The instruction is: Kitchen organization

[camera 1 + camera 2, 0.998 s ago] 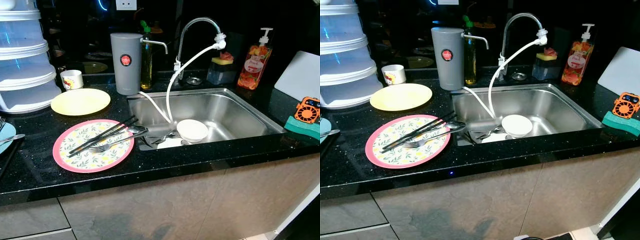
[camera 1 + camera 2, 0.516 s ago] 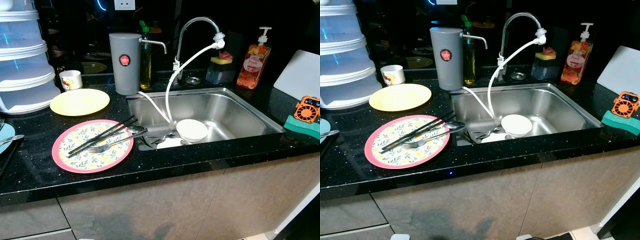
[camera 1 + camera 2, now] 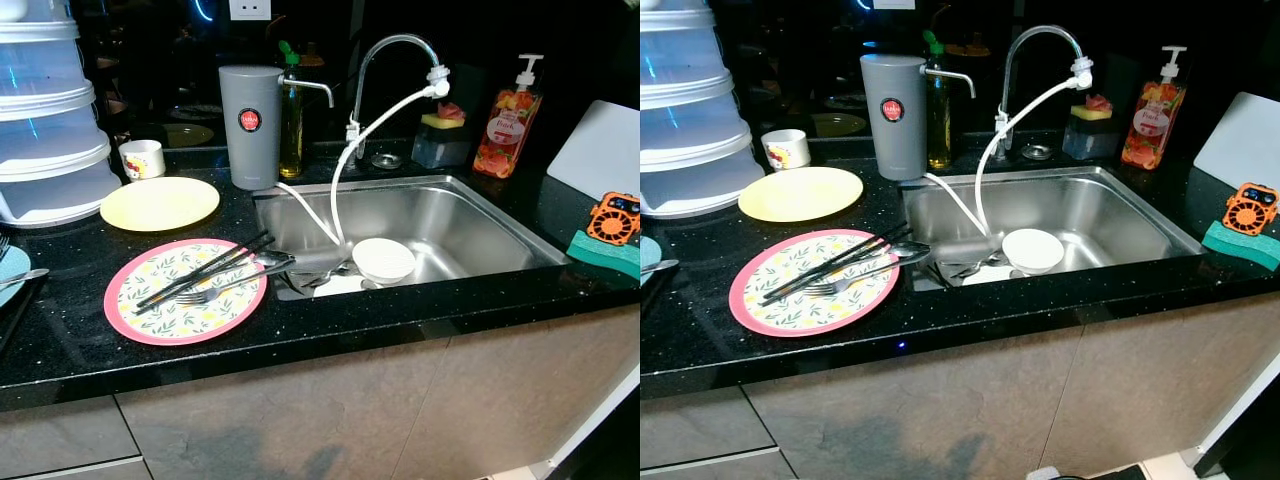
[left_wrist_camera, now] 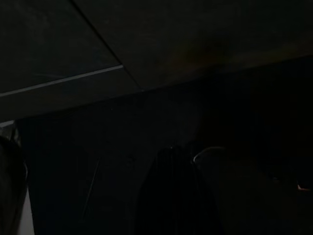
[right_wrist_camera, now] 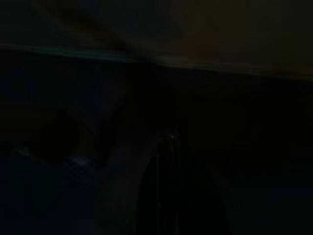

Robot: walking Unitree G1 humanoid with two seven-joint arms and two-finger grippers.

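Note:
A pink-rimmed floral plate (image 3: 185, 291) lies on the black counter, left of the steel sink (image 3: 455, 215). Black chopsticks (image 3: 205, 271), a fork (image 3: 215, 291) and a spoon (image 3: 272, 260) rest across the plate, reaching over the sink's rim. A white bowl (image 3: 384, 260) sits in the sink beside more cutlery. A plain yellow plate (image 3: 160, 203) lies further back, with a small white cup (image 3: 142, 159) behind it. Both wrist views are very dark; a dim black finger shape (image 4: 171, 196) shows in the left one, another dim finger shape (image 5: 168, 191) in the right one.
A grey water filter (image 3: 250, 125), an oil bottle (image 3: 291, 115) and a faucet with a white hose (image 3: 385, 105) stand behind the sink. A soap dispenser (image 3: 508, 120) and a sponge holder (image 3: 444, 135) are at back right. Stacked clear containers (image 3: 45, 115) are at far left, an orange gadget (image 3: 614, 220) at right.
The view has shifted very slightly; nothing on the counter or in the sink has moved.

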